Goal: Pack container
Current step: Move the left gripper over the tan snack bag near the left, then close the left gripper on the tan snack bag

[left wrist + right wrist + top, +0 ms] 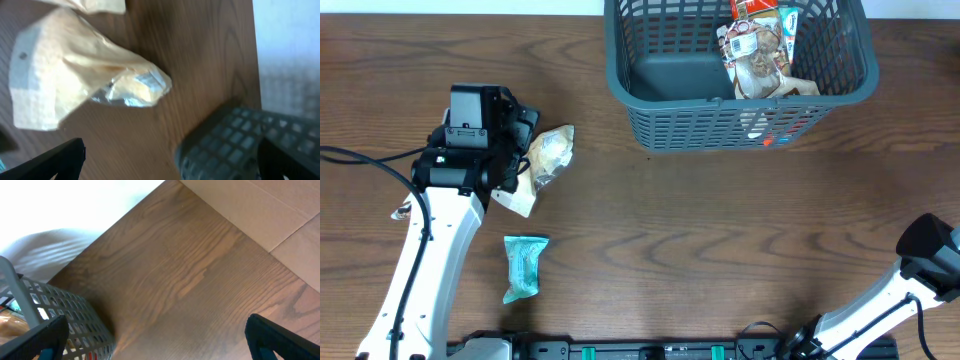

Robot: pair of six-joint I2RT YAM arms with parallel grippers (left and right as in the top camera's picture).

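Your left fingers (65,157) gape beside the tan packet (552,155) left of the container (740,101), right fingers (280,340) spread too, off its near right corner.

Overhead light is even and bright, shadows soft. In the left wrist view the pale packet (70,75) and the container (225,142) are blurred; both wrist backgrounds glare white

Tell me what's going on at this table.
Two robot arms are packing snack packets into the grey-blue container, which already holds a few packets at its right end. The left gripper is open by a tan packet on the table, not gripping it. A teal packet lies nearer the front edge. The right gripper is open and empty, off at the table's right side.
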